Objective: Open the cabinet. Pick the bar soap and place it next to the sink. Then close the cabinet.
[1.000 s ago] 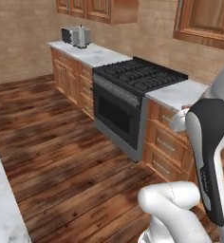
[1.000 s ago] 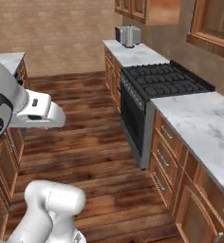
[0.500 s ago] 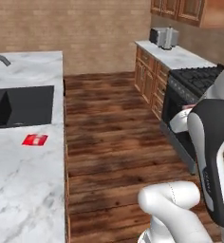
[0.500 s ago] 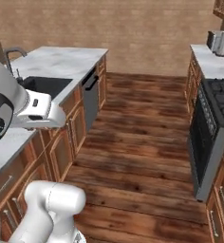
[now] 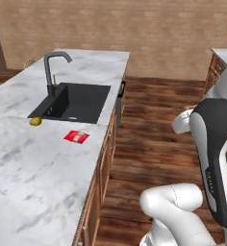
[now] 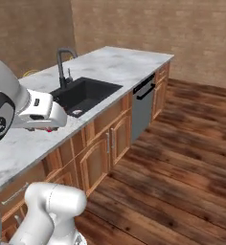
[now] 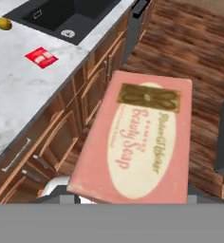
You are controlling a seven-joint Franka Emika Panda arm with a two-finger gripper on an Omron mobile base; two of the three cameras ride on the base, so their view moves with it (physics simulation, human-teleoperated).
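Note:
The bar soap (image 7: 137,142) is a pink box labelled "Beauty Soap", close in front of the hand camera. It hides my fingertips and hangs over the low cabinet fronts and the floor, right of the counter edge. My gripper (image 6: 47,125) is shut on it, with a pink edge peeking out under the hand, above the counter's front edge. The black sink (image 5: 72,102) (image 6: 84,93) (image 7: 61,16) sits in the marble counter with its gooseneck faucet (image 5: 50,67). The wall cabinets are out of view.
A small flat red packet (image 5: 76,137) (image 7: 41,57) lies on the counter (image 5: 33,182) just in front of the sink. A round yellow fruit (image 5: 35,121) (image 7: 4,23) sits at the basin's corner. A dishwasher (image 6: 142,103) and low cabinets front the counter. Wood floor lies to the right.
The base has turned, so both base views swung from the stove side to the counter with the sink. The arm keeps its pose and the grip on the soap is unchanged.

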